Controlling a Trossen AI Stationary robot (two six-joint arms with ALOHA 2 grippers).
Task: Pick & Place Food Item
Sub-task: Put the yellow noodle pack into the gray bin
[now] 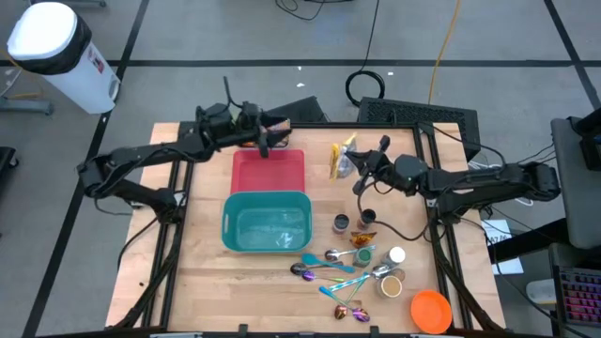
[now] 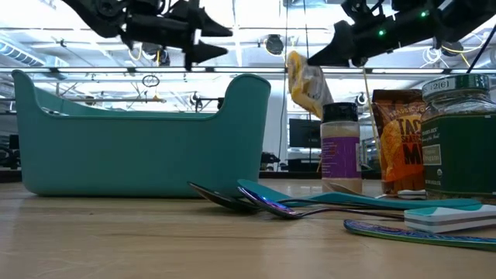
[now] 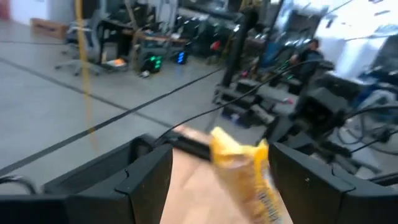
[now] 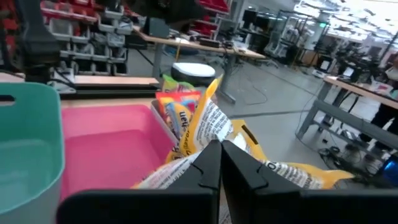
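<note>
The food item is a yellow and white crinkly snack bag (image 1: 340, 160). It hangs in the air over the far part of the table, to the right of the pink bin (image 1: 269, 172). My right gripper (image 1: 357, 167) is shut on it. In the low view the bag (image 2: 307, 85) dangles below that gripper (image 2: 314, 56). My left gripper (image 1: 266, 143) hovers open over the pink bin's far edge, pointing level toward the bag. Nothing is between its fingers. The bag (image 3: 242, 168) shows beyond them in the left wrist view. My right gripper pinches the bag's crumpled upper part (image 4: 202, 134) between its two shut fingers. They come at it about level from the table's right side. The bag bulges out on both sides of the fingers and hangs below them, clear of the table.
A teal bin (image 1: 267, 223) stands just in front of the pink one. On the near right of the table lie several spoons (image 1: 329, 268), jars and spice bottles (image 1: 364, 221), and an orange bowl (image 1: 431, 310). A person sits in the room beyond the table.
</note>
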